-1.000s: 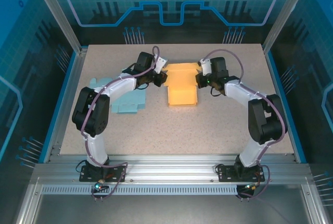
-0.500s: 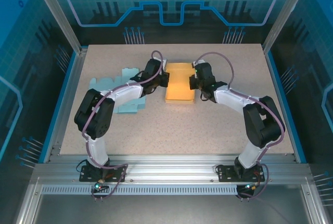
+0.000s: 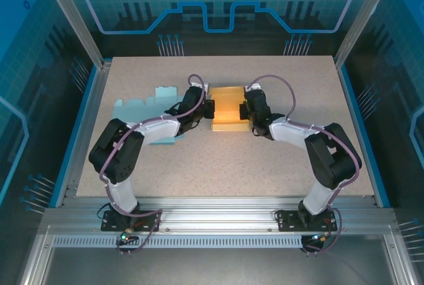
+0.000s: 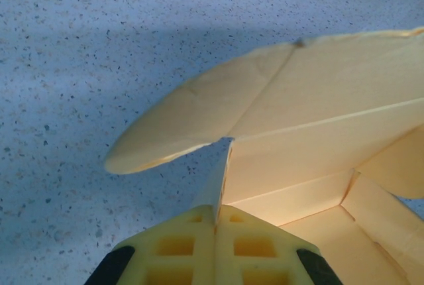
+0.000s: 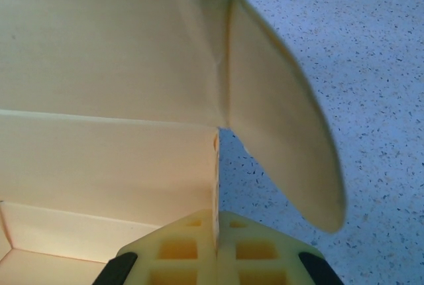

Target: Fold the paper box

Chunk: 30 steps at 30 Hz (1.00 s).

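Note:
The yellow paper box lies partly folded at the table's middle back, its walls raised. My left gripper is shut on the box's left side wall, and my right gripper is shut on the right side wall. In the left wrist view, the left gripper pinches a thin upright wall edge; a rounded flap juts out over the table beside the box's inside. From the right wrist camera, the right gripper clamps the opposite wall, with a rounded flap hanging outward.
A flat light blue paper sheet lies left of the box, partly under the left arm. The speckled table has free room in front of the box. Metal frame posts and blue walls ring the table.
Both grippers have moved only a little, with the box walls pinched. The yellow box looks shorter than before, its walls still raised.

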Available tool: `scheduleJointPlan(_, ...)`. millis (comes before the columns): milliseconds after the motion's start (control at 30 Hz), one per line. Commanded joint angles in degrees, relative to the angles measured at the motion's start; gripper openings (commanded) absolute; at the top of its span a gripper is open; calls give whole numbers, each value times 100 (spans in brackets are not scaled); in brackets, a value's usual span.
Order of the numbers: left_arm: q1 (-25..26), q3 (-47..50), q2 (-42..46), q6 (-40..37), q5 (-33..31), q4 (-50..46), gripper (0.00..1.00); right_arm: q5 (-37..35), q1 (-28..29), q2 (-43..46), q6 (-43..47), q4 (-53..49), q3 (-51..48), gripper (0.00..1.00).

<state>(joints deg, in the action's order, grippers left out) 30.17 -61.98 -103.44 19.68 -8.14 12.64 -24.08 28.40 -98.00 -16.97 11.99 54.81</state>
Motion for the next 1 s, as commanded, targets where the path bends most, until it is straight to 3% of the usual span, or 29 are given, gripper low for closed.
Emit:
scheduleJointPlan(0,210,188,207,347,458,376,0,239,279,150,-96,305,-173,0)
scheduleJointPlan(567,472,389,678,595,465,752,0,-53,628,835,388,1197,-1009,0)
scheduleJointPlan(967,609,360,386,567,195,1688,0,-28,639,265,517,1966,-651,0)
